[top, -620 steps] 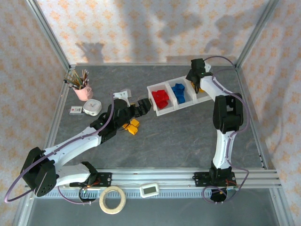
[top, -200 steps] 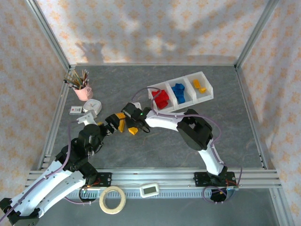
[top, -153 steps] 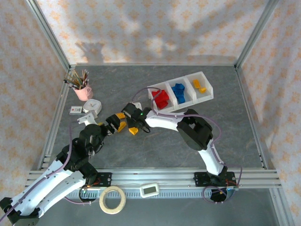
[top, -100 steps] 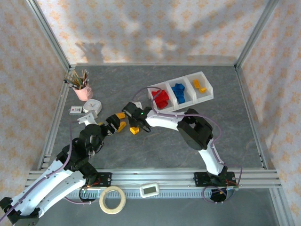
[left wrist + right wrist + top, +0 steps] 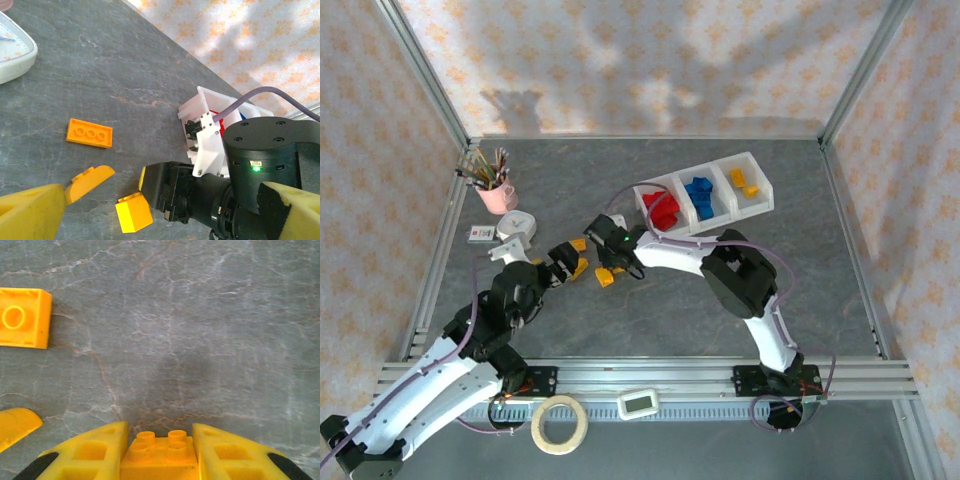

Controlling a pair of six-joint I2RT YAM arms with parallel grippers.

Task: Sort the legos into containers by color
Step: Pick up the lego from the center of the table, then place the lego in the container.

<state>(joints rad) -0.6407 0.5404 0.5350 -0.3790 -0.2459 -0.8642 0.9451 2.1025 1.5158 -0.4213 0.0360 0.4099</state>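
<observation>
My right gripper (image 5: pixel 607 270) reaches left across the table and is shut on a yellow lego (image 5: pixel 160 455), its fingers (image 5: pixel 95 450) pressed against both sides; the same lego (image 5: pixel 134 212) sits on the table. My left gripper (image 5: pixel 568 263) hovers just left of it, open and holding nothing. A flat orange lego (image 5: pixel 90 132) lies nearby, and a curved yellow piece (image 5: pixel 92 180) is beside my left finger. The containers (image 5: pixel 710 223) stand at the back right, with red legos (image 5: pixel 660 208), blue legos (image 5: pixel 698 195) and yellow legos (image 5: pixel 745 182) in separate bins.
A pink cup of pencils (image 5: pixel 495 190), a white scale (image 5: pixel 518 228) and a small card (image 5: pixel 480 234) sit at the back left. A tape roll (image 5: pixel 558 423) and a white device (image 5: pixel 640 403) lie on the front rail. Metal frame posts border the table.
The right gripper has closed on the yellow lego over the last second. Three seconds ago the right arm was over the containers and the left arm lay stretched toward the yellow legos.
</observation>
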